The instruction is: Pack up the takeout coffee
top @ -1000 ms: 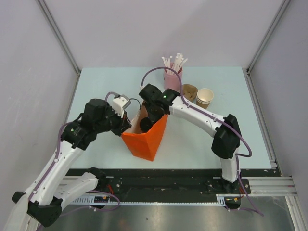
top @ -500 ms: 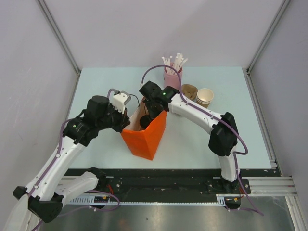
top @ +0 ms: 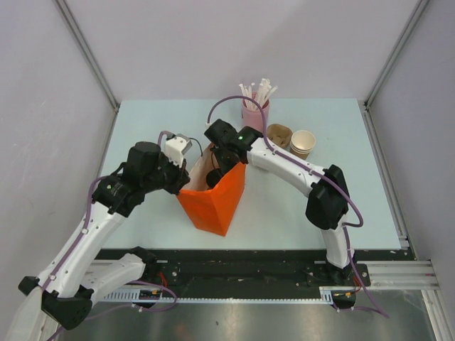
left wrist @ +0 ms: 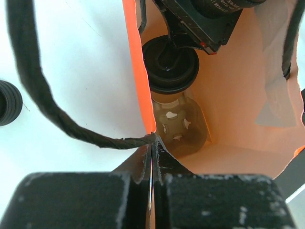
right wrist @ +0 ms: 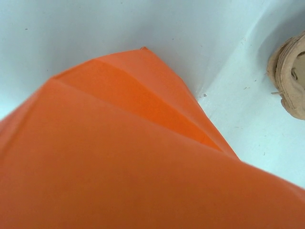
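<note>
From above, your left gripper [top: 188,172] is clenched on the left rim of the orange bag [top: 213,206] at the middle of the frame, and your right gripper [top: 216,168] reaches into the bag's mouth. Since a second ago the right arm has barely moved, and the bag stands much as it did. A pink holder of straws [top: 254,114], a cup carrier [top: 279,135] and stacked paper cups [top: 302,145] sit on the table [top: 142,121] at upper right. In your left wrist view the fingers [left wrist: 136,195] are pinched shut on the bag's rim [left wrist: 138,86] where the black cord handle [left wrist: 43,105] meets it. Inside the bag, the coffee cup [left wrist: 170,67] hangs near the bag's floor, and the right gripper [left wrist: 174,42] grips its black lid at the upper edge. Your right wrist view shows only the bag's outer wall [right wrist: 119,157], with the carrier [right wrist: 290,76] at the right edge.
</note>
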You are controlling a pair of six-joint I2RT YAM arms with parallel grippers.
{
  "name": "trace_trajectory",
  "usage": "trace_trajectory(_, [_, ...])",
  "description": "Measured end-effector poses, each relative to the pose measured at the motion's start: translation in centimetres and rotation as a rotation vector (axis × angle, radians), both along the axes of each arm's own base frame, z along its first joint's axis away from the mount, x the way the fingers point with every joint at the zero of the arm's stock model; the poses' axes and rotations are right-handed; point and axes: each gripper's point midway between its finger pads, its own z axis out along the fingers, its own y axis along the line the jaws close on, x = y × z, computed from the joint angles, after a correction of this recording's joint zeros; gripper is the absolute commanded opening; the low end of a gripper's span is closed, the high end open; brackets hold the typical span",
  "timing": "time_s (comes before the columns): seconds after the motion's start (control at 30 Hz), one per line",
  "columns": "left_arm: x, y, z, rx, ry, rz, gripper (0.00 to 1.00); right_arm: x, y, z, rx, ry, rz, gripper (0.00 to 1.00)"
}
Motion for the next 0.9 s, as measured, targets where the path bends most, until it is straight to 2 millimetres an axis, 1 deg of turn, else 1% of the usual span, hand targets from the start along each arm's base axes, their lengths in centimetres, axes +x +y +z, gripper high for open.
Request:
trace_trajectory(0.63, [0.37,0.38,-0.03,0.005,-0.028,0.024,0.0,0.34,0.21,-0.35,-0.012,-0.003,0.006,0.0])
trace_trajectory(0.9, [0.62,0.88,-0.17,0.016,-0.046,0.05,0.0,0.44,0.34,-0.52,-0.002,0.011,0.025,0.0])
